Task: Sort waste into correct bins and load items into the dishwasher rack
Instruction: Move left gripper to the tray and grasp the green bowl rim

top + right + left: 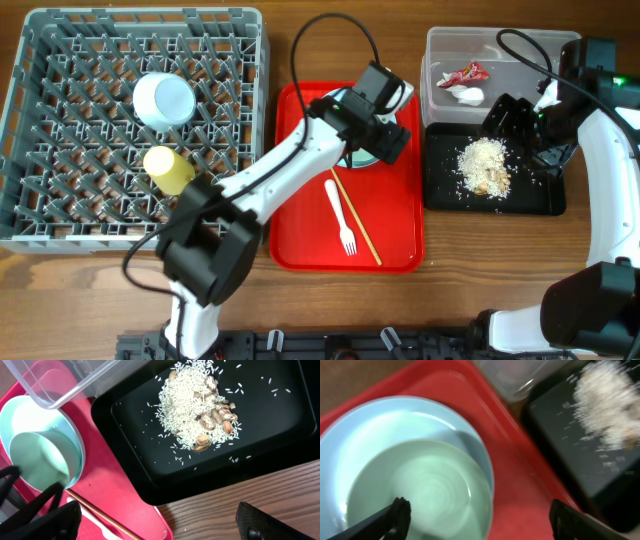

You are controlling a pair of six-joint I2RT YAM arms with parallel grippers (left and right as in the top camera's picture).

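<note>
My left gripper (368, 150) is open low over the red tray (395, 235). In the left wrist view (482, 520) one finger is above a pale mint bowl (430, 480) that sits on the pale-blue plate (380, 415), and the other finger is over the tray. A white fork (341, 215) and a chopstick (358, 225) lie on the tray. My right gripper (508, 120), open and empty (157, 522), hovers over the black tray (540, 195), which holds beige food scraps (485, 165). The clear tub (500, 40) holds a red wrapper (462, 74) and a white tissue (468, 94).
The grey dishwasher rack (140, 14) fills the left side and holds a white cup (163, 98) and a yellow cup (168, 168). The red tray lies between the rack and the black tray. Bare wood table runs along the front edge.
</note>
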